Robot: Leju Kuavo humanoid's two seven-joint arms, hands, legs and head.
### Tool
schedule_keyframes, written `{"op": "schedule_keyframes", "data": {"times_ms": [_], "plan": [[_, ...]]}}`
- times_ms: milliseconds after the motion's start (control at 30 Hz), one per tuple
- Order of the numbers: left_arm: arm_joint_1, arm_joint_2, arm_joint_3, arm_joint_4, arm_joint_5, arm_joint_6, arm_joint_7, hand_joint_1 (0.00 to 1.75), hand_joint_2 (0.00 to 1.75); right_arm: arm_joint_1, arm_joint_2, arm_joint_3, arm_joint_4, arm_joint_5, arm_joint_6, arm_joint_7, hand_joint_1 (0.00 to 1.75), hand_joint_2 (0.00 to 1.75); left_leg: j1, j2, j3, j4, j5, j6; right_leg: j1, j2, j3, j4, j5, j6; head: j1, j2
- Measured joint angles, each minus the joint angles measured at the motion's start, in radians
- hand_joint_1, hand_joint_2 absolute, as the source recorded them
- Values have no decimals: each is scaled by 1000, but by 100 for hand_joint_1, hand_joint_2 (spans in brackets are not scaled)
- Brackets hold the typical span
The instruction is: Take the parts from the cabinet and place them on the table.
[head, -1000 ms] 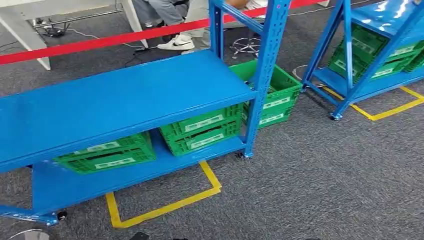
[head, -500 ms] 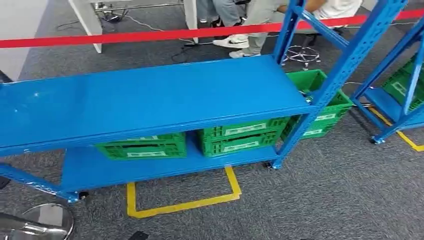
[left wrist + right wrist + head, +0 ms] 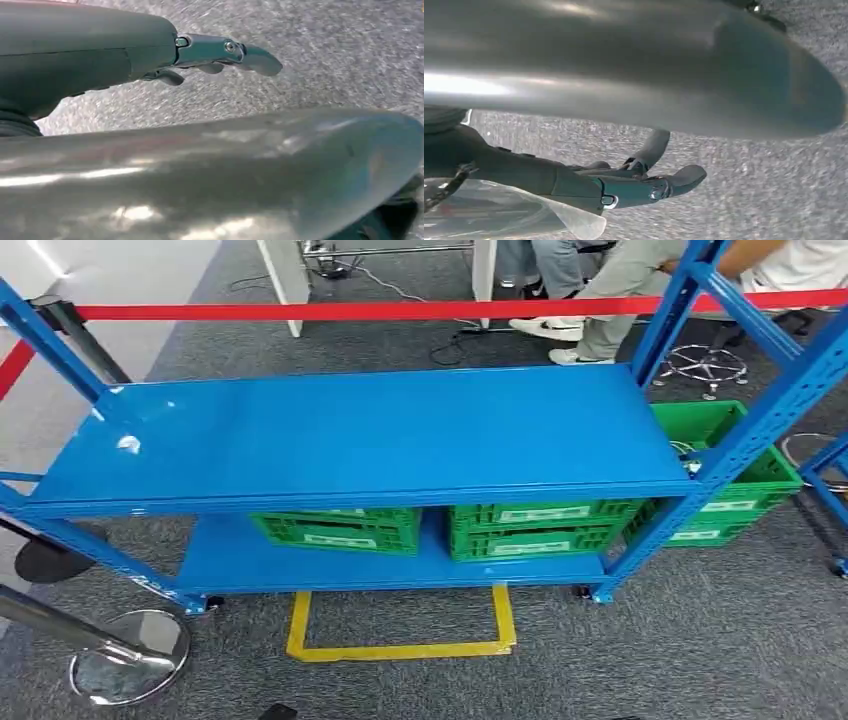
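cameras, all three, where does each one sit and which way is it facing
Head view: high on the robot, looking forward and down at the blue rack with green crates on grey carpet.
Left wrist view: behind the left robot hand, looking down at carpet, fingers out straight.
Right wrist view: behind the right robot hand, also looking down at carpet; a clear plastic bag lies against it.
All three share the grey carpet.

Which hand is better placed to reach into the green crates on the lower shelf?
Probably the left hand: its fingers hold nothing, while a clear bag lies against the right hand; whether gripped, I cannot tell.
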Motion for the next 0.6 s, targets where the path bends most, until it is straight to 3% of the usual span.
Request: {"op": "schedule_keyframes", "data": {"times_ms": [33,67,133,167,200,233,267,300,467,567,600], "plan": [[4,0,-1,0,1,0,1,0,0,-2,0,0,0,-3,0,0,0,0,0,0,7,-17,26,1,1,-8,5,0,-4,1,1,0],[5,0,-1,0,2,2,1,0,0,-2,0,0,0,-9,1,-2,0,0,0,1,30,-70,66,4,2,-12,10,0,-8,2,0,0],[6,2,-2,0,6,10,4,0,0,-7,0,-2,0,-28,7,5,0,0,-5,6,111,-239,159,22,3,-22,22,0,-14,5,0,0],[5,4,-3,0,6,16,17,0,0,-9,3,-3,2,-32,7,14,0,0,-11,16,134,-278,151,34,6,-25,14,-1,-19,11,2,0],[3,4,-5,0,7,23,29,0,0,-12,3,-3,2,-33,7,18,0,0,-13,16,143,-303,143,38,8,-25,22,1,-23,18,0,0],[2,3,-8,0,8,25,37,0,0,-11,3,-4,2,-34,7,24,0,0,-11,15,142,-306,147,33,10,-27,17,3,-23,19,2,0],[3,1,-10,0,8,29,39,0,175,-12,2,-4,2,-38,6,31,0,0,-10,15,142,-307,147,14,10,-24,18,1,-22,11,8,0],[6,1,-10,0,9,35,42,0,175,-13,2,-5,2,-41,6,34,0,175,-11,14,142,-307,147,16,9,-26,22,0,-21,13,7,0],[6,1,-16,0,29,47,56,0,175,-10,3,-7,2,-68,4,58,0,175,-13,15,145,-307,141,25,7,-25,32,-15,-19,19,6,0],[17,6,-16,0,56,25,69,0,175,6,-1,39,-6,-128,7,68,0,175,-13,15,152,-308,137,31,7,-25,30,-20,-21,25,7,0],[23,9,-16,-1,67,14,74,0,0,12,-2,56,-10,-153,10,72,0,175,-13,15,153,-308,135,33,6,-25,32,-21,-22,26,7,0]]}}
